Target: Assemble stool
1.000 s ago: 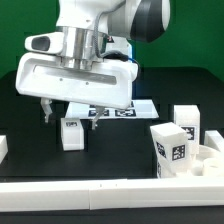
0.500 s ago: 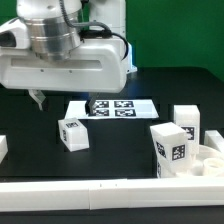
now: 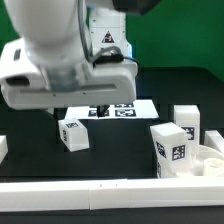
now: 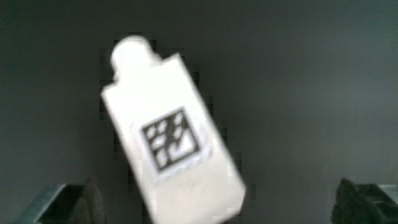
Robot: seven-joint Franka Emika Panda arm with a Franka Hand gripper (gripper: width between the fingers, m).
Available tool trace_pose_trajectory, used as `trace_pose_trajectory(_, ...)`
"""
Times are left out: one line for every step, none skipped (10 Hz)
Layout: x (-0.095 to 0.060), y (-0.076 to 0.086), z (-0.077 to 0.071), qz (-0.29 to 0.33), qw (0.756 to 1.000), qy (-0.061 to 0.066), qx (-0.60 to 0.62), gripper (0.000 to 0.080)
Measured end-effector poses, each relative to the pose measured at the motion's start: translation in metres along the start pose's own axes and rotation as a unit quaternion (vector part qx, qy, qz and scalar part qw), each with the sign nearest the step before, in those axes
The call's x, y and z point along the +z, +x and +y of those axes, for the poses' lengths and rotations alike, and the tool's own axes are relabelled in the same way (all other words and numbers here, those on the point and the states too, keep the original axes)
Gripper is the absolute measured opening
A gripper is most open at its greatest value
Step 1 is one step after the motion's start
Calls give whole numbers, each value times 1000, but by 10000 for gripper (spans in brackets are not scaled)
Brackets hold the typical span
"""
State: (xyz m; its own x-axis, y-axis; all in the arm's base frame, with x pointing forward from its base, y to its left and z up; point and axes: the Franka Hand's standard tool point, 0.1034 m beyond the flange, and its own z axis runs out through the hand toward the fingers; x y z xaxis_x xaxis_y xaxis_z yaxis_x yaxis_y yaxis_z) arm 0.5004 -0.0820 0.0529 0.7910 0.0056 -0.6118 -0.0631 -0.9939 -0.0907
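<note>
A white stool leg [image 3: 72, 133] with a square tag lies on the black table, left of the middle in the exterior view. The wrist view shows that leg [image 4: 175, 140] from above, slanted, with its narrow end away from the fingers. My gripper [image 4: 217, 208] hangs open above it, and both dark fingertips [image 4: 64, 204] stand wide apart and clear of the leg. Nothing is held. Two more legs [image 3: 171, 148] [image 3: 186, 122] stand upright at the exterior view's right, next to the round seat [image 3: 208, 160].
The marker board [image 3: 118, 109] lies flat behind the lying leg, partly covered by the arm's large white hand [image 3: 60, 82]. A long white border bar [image 3: 100, 196] runs along the front edge. A short white piece [image 3: 4, 146] sits at the left edge.
The arm has lifted off the leg and turned. The leg stays lying on the table, turned slightly.
</note>
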Motion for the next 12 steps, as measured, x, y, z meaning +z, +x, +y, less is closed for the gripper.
trace_pose_trajectory(3,1,5,-39,999,11,-17,649)
trace_pose_trajectory(4,-1,7,-67,998,12,-7,649)
trace_pose_trajectory(8,-6,9,-110,994,11,-4,649)
trace_pose_trajectory(9,-6,12,-147,989,9,-1,649)
trace_pose_trajectory(7,-8,19,-188,981,1,36,649)
trace_pose_trajectory(16,-2,22,-231,971,-19,65,649)
trace_pose_trajectory(25,8,15,-239,968,-28,71,649)
trace_pose_trajectory(30,15,11,-229,971,-32,67,649)
trace_pose_trajectory(35,17,9,-224,972,-31,67,649)
trace_pose_trajectory(39,18,9,-223,972,-31,68,649)
trace_pose_trajectory(42,23,8,-210,975,-38,60,649)
trace_pose_trajectory(43,25,8,-198,978,-40,59,649)
